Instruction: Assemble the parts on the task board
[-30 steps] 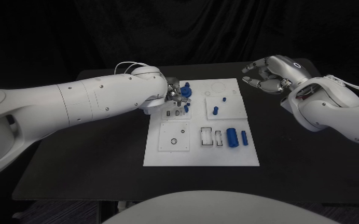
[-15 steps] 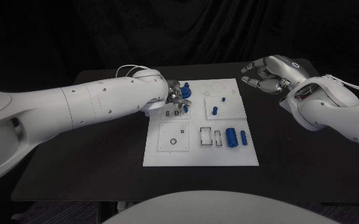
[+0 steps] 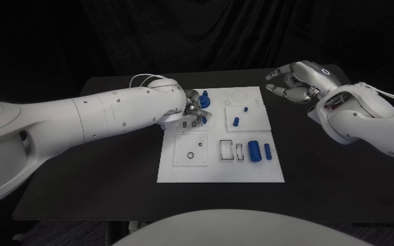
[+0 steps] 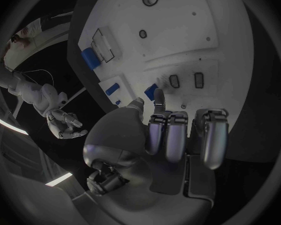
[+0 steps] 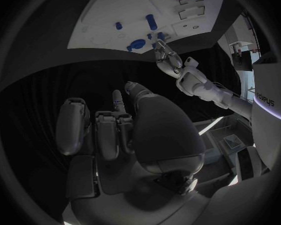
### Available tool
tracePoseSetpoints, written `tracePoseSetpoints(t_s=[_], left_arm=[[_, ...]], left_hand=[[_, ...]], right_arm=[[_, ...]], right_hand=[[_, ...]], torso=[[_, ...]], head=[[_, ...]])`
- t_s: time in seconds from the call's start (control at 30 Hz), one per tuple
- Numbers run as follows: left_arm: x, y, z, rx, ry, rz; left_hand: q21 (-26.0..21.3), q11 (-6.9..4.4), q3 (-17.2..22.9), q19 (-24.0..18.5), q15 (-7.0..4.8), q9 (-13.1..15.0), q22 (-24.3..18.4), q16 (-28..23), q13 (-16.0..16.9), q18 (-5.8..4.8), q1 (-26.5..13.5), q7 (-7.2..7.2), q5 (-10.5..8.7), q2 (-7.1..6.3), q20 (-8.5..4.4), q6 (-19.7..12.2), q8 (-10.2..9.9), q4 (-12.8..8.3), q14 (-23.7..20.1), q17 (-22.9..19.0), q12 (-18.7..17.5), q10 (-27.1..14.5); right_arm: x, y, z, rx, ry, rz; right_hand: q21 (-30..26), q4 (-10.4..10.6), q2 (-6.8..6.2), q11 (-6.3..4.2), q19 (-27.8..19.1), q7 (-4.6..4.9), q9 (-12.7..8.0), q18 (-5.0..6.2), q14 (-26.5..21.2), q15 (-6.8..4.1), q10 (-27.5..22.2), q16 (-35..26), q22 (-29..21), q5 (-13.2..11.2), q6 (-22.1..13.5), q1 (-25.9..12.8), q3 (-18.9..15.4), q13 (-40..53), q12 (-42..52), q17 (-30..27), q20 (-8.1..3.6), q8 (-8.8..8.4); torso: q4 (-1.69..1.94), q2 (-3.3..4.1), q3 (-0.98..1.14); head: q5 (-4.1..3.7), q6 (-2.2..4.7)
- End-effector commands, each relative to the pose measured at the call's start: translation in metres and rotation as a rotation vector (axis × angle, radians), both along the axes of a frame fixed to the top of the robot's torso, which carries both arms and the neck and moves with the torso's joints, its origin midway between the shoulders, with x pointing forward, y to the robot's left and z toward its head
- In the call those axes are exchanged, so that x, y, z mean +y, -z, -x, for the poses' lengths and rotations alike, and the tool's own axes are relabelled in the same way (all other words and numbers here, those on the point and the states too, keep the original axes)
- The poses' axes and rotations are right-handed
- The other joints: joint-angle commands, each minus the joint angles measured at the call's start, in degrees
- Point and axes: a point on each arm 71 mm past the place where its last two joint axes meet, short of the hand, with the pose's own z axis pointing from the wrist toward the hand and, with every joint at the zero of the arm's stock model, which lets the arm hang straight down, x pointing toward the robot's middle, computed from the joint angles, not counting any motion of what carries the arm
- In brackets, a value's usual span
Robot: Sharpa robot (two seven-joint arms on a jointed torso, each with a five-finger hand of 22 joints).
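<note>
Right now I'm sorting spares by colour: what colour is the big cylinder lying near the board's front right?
Blue; the cylinder shows best in the head view.

The left hand point(image 3: 192, 108) has edged slightly rightward.

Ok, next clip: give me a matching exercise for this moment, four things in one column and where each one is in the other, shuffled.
Things:
1. left hand
2. right hand
3. big blue cylinder
4. board

Places:
A. lying on the board's near right part
B. in the middle of the black table
C. off the board, above the table past its far right corner
D. over the board's far left part, beside small blue pieces

Pairs: 1-D, 2-C, 3-A, 4-B
</note>
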Motion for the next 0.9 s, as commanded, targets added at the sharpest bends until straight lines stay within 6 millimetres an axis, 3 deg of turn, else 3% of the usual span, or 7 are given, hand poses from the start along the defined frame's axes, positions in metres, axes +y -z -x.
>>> tracePoseSetpoints(t_s=[0.03,0.57,0.9], left_arm=[[-0.0023,0.0008,0.0004,0.000,0.013,0.013],[-0.0014,0.0047,-0.0001,0.016,0.015,0.000],[-0.0021,0.0067,0.0008,0.028,0.026,-0.002]], left_hand=[[-0.2,-0.19,0.3,-0.1,-0.30,-0.1,8.0,0.1,15.0,-0.11,-0.4,0.13,0.28,-0.07,-0.12,0.4,-0.3,0.0,6.1,15.1,0.1,5.9],[-0.4,-0.24,2.3,-0.2,-0.31,0.1,7.9,0.1,15.0,-0.05,1.1,0.03,1.82,-0.56,-0.08,1.3,-2.7,-1.7,6.1,15.1,0.1,5.9],[-0.6,-0.26,5.3,-0.3,-0.33,0.6,7.9,0.1,15.0,-0.02,2.1,0.03,4.07,-1.57,-0.09,1.8,-4.9,-3.6,6.1,15.1,0.1,5.9]], right_arm=[[-0.0005,0.0009,0.0006,0.002,0.002,0.001],[-0.0002,0.0019,-0.0002,0.017,0.006,-0.003],[-0.0008,0.0021,-0.0011,0.024,0.009,-0.018]], right_hand=[[0.2,0.0,0.45,0.56,0.3,-0.06,-0.1,-0.63,5.0,0.46,6.0,0.0,10.6,0.3,0.5,-0.2,0.4,15.1,0.2,11.2,0.46,-0.23],[0.1,-0.1,0.50,0.61,0.3,-0.04,-0.1,-0.61,5.0,0.53,6.0,0.0,10.6,0.5,0.5,0.0,0.6,15.1,0.2,11.1,0.53,-0.32],[-0.2,-0.9,0.52,0.89,0.1,0.10,-0.2,-0.53,5.1,0.74,6.0,0.1,10.5,1.3,0.7,0.7,1.4,15.1,0.2,11.2,0.69,-0.52]], torso=[[-0.02,-0.02,0.01],[0.00,-0.09,-0.01],[0.00,-0.12,-0.01]], head=[[-0.05,0.00],[-0.37,0.00],[-0.33,0.00]])
